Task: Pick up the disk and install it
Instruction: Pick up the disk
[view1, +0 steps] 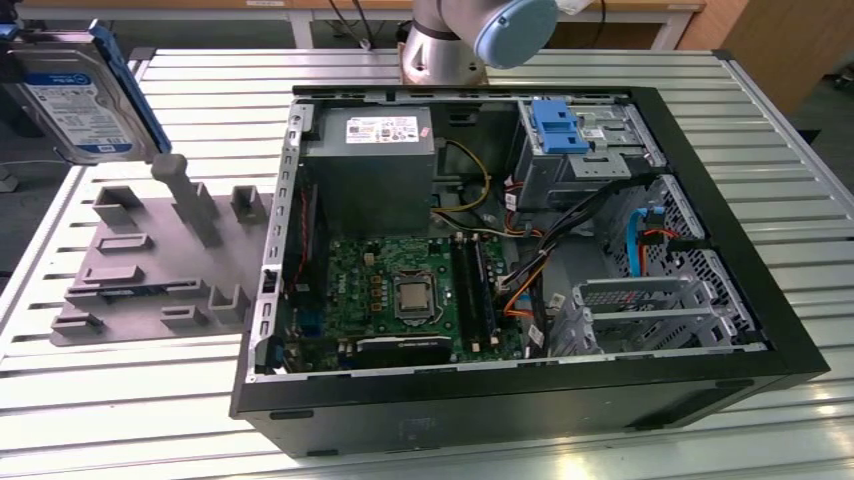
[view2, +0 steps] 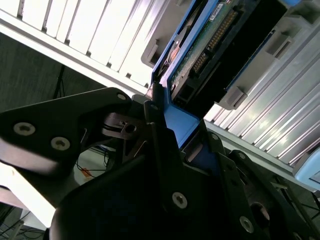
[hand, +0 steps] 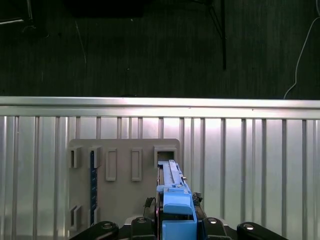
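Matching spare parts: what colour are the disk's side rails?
Blue, on the disk; clearest in the first wrist view.

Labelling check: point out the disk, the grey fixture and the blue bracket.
disk (view1: 67, 105), exterior view, on its label.
grey fixture (view1: 167, 268), exterior view, on its flat base.
blue bracket (view1: 557, 125), exterior view, on its front face.

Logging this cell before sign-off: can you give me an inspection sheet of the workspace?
Surface: slatted metal table.
Job's things: the disk is held in the air near the grey fixture plate; the computer case is open, with a blue bracket standing inside.
Clutter: nothing seen.
Grippers: gripper, jaws closed on the disk's blue rail.
Cables: orange and yellow wires inside the case.
Surroundings: dark floor beyond the table edge.
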